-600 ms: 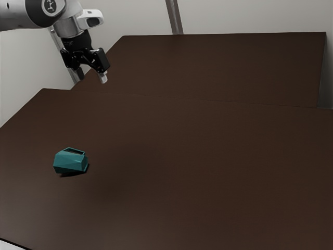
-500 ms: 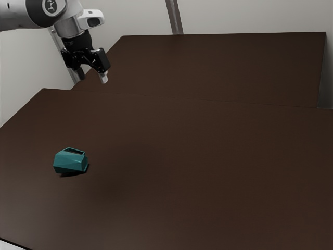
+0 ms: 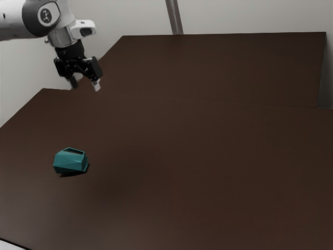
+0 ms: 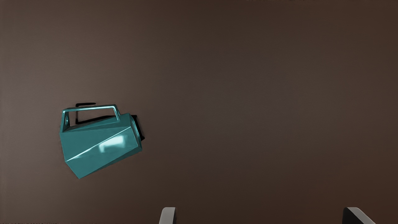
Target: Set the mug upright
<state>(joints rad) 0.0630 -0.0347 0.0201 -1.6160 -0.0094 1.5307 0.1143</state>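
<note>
My gripper (image 3: 85,86) is high over the far left of the table in the exterior view, well apart from the mug. The faceted teal mug (image 3: 71,161) lies on its side near that view's left. In the wrist view the mug (image 4: 101,143) rests on the table with its loop handle out to one side and a dark shadow beside it. The fingertips of the gripper (image 4: 258,216) stand wide apart with nothing between them, and the mug lies off to one finger's side.
A dark brown table (image 3: 197,156) extends under the mug and far toward the exterior view's right. Pale walls (image 3: 250,15) rise behind it, with a grey metal post (image 3: 175,16) at the back edge.
The arm has shifted slightly toward the exterior view's left and a little lower, bringing my gripper somewhat nearer the mug. The mug has stayed where it was.
</note>
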